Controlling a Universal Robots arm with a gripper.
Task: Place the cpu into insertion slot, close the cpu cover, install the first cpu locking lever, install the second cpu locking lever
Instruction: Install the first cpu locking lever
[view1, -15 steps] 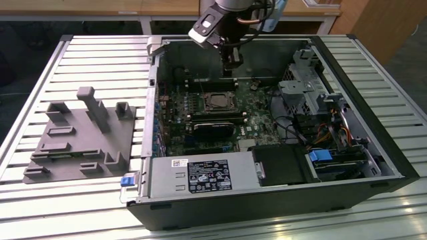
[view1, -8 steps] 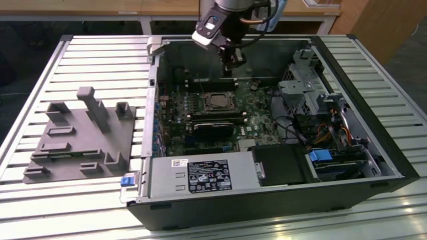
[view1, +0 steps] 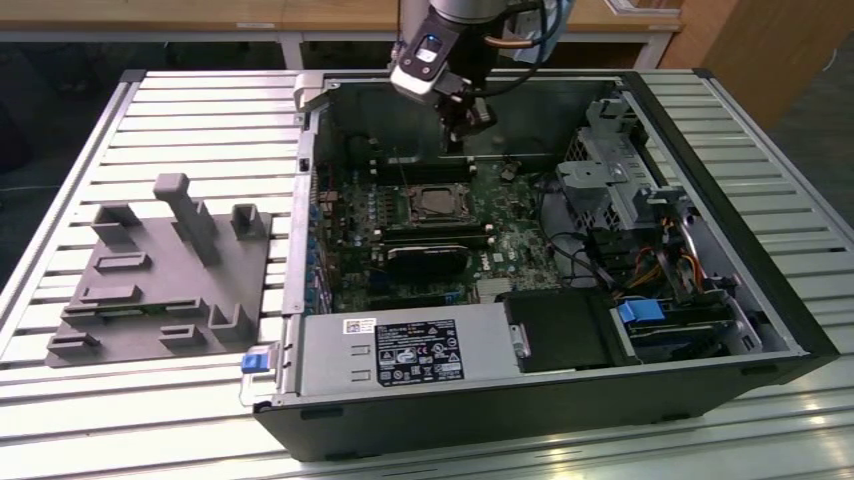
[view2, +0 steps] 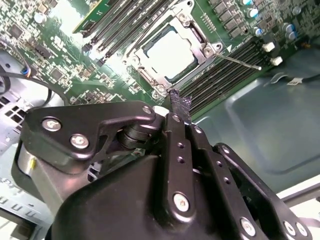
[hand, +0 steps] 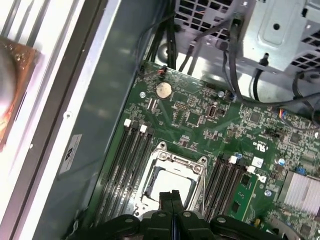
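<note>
The cpu (view2: 170, 52) lies flat in the insertion slot (hand: 150, 172), its pale metal top (hand: 167, 181) showing through the cut-out. The silvery cpu cover (view2: 197, 36) lies down around it as a frame. A thin metal locking lever (view2: 240, 61) sticks out from the socket's corner over the memory slots. My gripper (view2: 180, 102) hovers above the board just beside the socket, fingers pressed together with nothing between them. In the exterior view the gripper (view1: 458, 140) hangs over the back of the case, behind the socket (view1: 434, 203).
The open computer case (view1: 694, 130) lies on a slatted table, with a power supply (view1: 400, 352) at its front and drive cages and cables (view1: 641, 230) at the exterior view's right. A grey fixture (view1: 160, 270) sits at the exterior view's left. Long memory slots (hand: 127, 165) flank the socket.
</note>
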